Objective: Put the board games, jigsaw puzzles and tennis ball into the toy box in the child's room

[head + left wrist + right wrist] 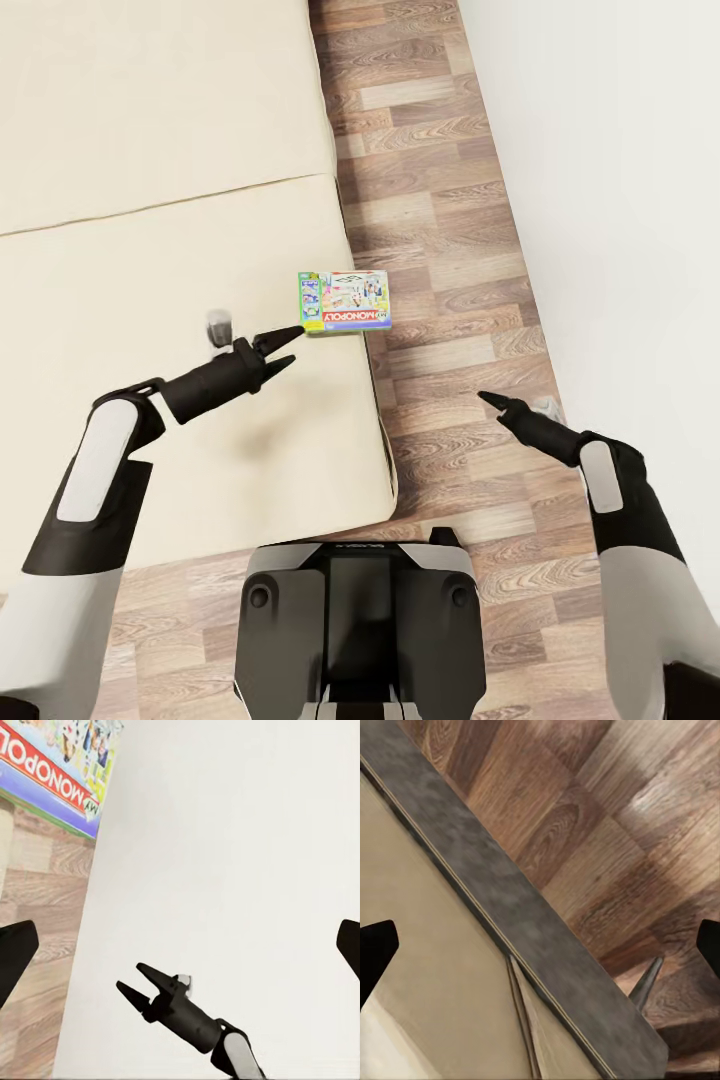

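left end effector [288, 347] wide, empty | Monopoly box [345, 301] just beyond, on bed [150, 250] edge | right end effector [492, 400] unclear

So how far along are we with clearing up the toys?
Nothing looks done from here. The green-edged Monopoly board game box lies at the beige bed's edge, partly overhanging the wood-plank floor. The left gripper points at it, jaws open, just short and holding nothing. The right gripper hangs empty over the floor. Grasping and carrying remain.
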You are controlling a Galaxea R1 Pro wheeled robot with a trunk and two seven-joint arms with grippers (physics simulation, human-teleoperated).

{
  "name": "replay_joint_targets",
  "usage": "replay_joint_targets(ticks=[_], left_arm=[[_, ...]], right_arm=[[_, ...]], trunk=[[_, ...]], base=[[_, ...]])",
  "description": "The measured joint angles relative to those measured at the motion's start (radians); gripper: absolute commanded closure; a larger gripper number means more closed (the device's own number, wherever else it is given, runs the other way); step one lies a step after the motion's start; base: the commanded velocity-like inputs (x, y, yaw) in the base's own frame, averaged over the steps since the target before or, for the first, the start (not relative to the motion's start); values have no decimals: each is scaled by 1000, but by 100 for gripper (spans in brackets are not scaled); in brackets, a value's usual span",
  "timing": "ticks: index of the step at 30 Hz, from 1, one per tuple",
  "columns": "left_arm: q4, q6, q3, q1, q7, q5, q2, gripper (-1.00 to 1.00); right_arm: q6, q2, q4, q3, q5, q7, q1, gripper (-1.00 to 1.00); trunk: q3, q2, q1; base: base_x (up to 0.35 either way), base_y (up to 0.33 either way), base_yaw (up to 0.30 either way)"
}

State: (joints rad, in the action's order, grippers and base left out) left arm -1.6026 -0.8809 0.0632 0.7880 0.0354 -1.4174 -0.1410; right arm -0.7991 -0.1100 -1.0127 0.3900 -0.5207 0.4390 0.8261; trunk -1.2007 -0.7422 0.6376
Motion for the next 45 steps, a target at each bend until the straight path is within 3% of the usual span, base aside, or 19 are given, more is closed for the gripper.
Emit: replay_joint_targets(ticks=[5,7,10,12,20,22,23,25,26,27,28,30,31,33,38,45], left_arm=[[-2,-8,50,5,-10,-18,5,-100],[-3,-13,97,8,-8,-27,10,-100],[-4,-15,118,9,-3,-31,10,-100],[-4,-19,143,9,8,-37,10,-100],[-4,-24,164,8,23,-50,12,-100],[-4,-26,168,7,27,-55,12,-100],[-4,-26,169,7,27,-55,12,-100],[-4,-28,168,6,29,-75,9,-100],[-4,-28,168,6,29,-75,9,-100],[-4,-29,162,6,30,-92,7,-100],[-4,-29,162,6,30,-92,7,-100],[-5,-30,147,4,32,-130,2,-100],[-5,-30,147,4,32,-130,2,-100],[-5,-32,134,0,32,-160,-4,-100],[-6,-35,122,-4,24,-191,-11,-100],[-6,-37,112,-8,-11,-220,-16,-100]], right_arm=[[36,19,93,-2,-20,-49,27,-100],[63,27,199,-2,-37,-110,80,-100],[76,28,253,1,-47,-137,110,-100],[96,25,341,8,-67,-172,160,-100],[115,16,426,20,-98,-179,210,-100],[121,12,422,22,-104,-110,213,-100],[121,12,422,22,-103,-109,213,-100],[129,4,410,22,-102,17,192,-100],[129,4,410,22,-102,20,191,-100],[133,-1,404,22,-101,92,177,-100],[133,-1,403,22,-101,94,176,-100],[144,-10,391,22,-97,230,151,-100],[144,-10,391,22,-97,232,150,-100],[153,-15,379,22,-91,325,134,-100],[161,-17,352,22,-83,399,117,-100],[170,-22,297,22,-76,405,98,-100]], trunk=[[0,0,0],[0,0,0],[0,0,0],[0,0,0],[0,0,0],[0,0,0],[0,0,0],[0,0,0],[0,0,0],[0,0,0],[0,0,0],[0,0,0],[0,0,0],[-3,-7,4],[-19,-42,23],[-41,-91,50]], base=[[0,0,0],[0,0,0],[0,0,0],[0,0,0],[0,0,0],[0,0,0],[0,0,0],[0,0,0],[0,0,0],[0,0,0],[0,0,0],[0,0,0],[0,0,0],[0,0,0],[0,0,0],[0,0,0]])
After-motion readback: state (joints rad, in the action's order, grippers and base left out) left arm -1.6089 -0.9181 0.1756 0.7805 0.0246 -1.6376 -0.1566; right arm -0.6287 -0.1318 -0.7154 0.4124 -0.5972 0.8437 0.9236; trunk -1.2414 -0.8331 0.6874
